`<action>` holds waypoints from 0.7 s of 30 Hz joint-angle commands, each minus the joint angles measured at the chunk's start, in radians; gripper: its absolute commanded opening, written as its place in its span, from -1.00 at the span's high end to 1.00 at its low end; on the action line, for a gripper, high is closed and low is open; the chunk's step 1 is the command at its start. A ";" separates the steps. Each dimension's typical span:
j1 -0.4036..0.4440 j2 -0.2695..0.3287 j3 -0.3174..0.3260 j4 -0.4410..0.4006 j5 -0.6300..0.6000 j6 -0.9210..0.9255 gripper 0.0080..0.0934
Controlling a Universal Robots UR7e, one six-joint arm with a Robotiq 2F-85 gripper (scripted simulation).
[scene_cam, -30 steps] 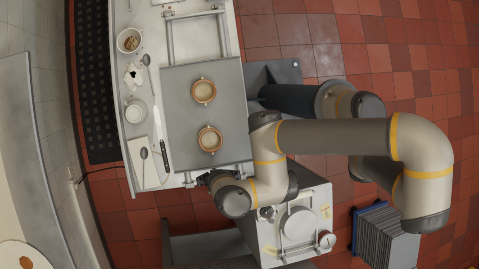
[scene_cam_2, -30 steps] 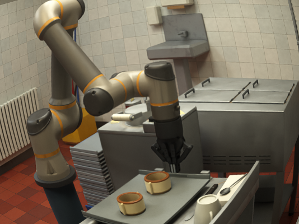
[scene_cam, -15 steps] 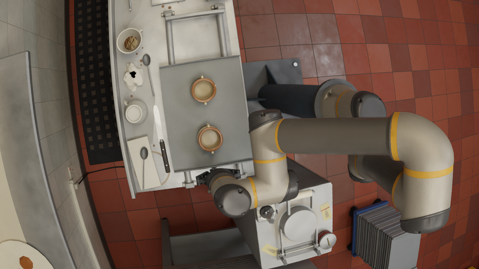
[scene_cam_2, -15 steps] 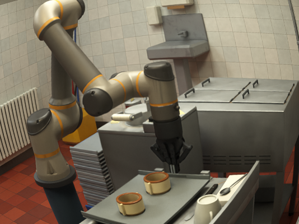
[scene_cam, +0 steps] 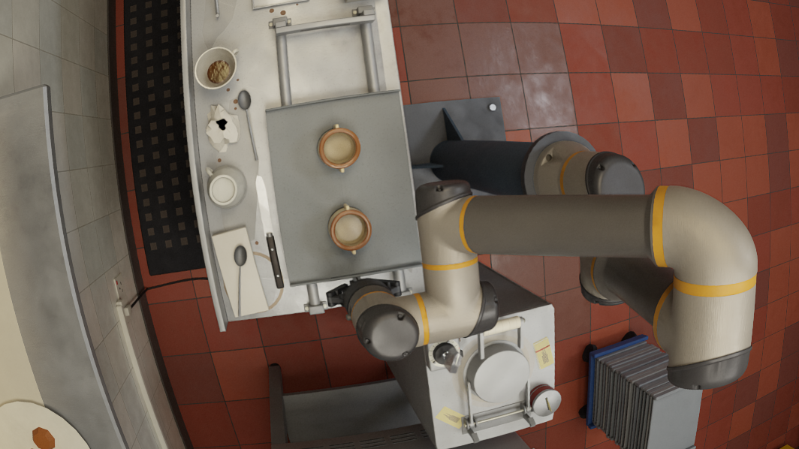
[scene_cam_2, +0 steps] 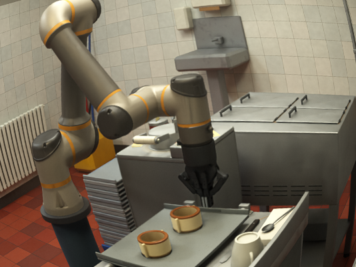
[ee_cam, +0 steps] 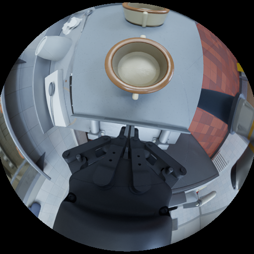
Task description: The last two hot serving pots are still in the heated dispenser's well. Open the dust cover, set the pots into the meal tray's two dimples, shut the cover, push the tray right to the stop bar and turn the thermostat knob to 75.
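Note:
The heated dispenser (scene_cam: 480, 357) is partly hidden behind my arm; its round dust cover (scene_cam: 497, 371) lies flat and closed, with the red thermostat knob (scene_cam: 545, 400) at one corner. The grey meal tray (scene_cam: 342, 187) sits on its two rails and carries two cream pots with brown rims, one nearer me (ee_cam: 139, 65) (scene_cam: 350, 228) and one farther (scene_cam: 339, 147) (scene_cam_2: 152, 243). My gripper (ee_cam: 128, 139) (scene_cam_2: 207, 200), closed and empty, is pushing the tray along the rails, fingers-down against its near edge, level with its rim.
Beyond the tray the rails (scene_cam: 324, 61) run on to a cross bar (scene_cam: 321, 23). Along the counter's side lie a bowl (scene_cam: 215, 68), a crumpled napkin (scene_cam: 222, 128), a white jug (scene_cam: 225, 187), a knife (scene_cam: 269, 234) and spoons. A stack of trays (scene_cam: 637, 391) stands beside the dispenser.

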 commanded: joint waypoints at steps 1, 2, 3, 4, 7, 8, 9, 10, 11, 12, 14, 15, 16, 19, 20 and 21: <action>-0.002 -0.001 0.000 -0.001 -0.004 -0.001 1.00; -0.003 -0.001 0.000 -0.001 -0.004 -0.001 1.00; -0.003 -0.001 0.000 -0.001 -0.004 -0.002 1.00; -0.004 -0.001 0.001 -0.001 -0.004 -0.003 1.00; -0.006 -0.002 0.001 -0.001 -0.004 -0.005 1.00; -0.007 -0.002 0.002 -0.001 -0.004 -0.006 1.00; -0.008 -0.002 0.002 -0.001 -0.004 -0.007 1.00; -0.009 -0.002 0.002 -0.001 -0.004 -0.008 1.00; -0.010 -0.003 0.002 -0.001 -0.004 -0.008 1.00; -0.010 -0.003 0.003 -0.001 -0.004 -0.009 1.00; -0.012 -0.003 0.003 -0.001 -0.004 -0.011 1.00; -0.013 -0.003 0.004 -0.001 -0.004 -0.012 1.00; -0.014 -0.004 0.004 -0.001 -0.004 -0.013 1.00; -0.017 -0.004 0.005 -0.002 -0.004 -0.015 1.00; -0.018 -0.004 0.005 -0.002 -0.004 -0.016 1.00; -0.019 -0.005 0.005 -0.002 -0.004 -0.017 1.00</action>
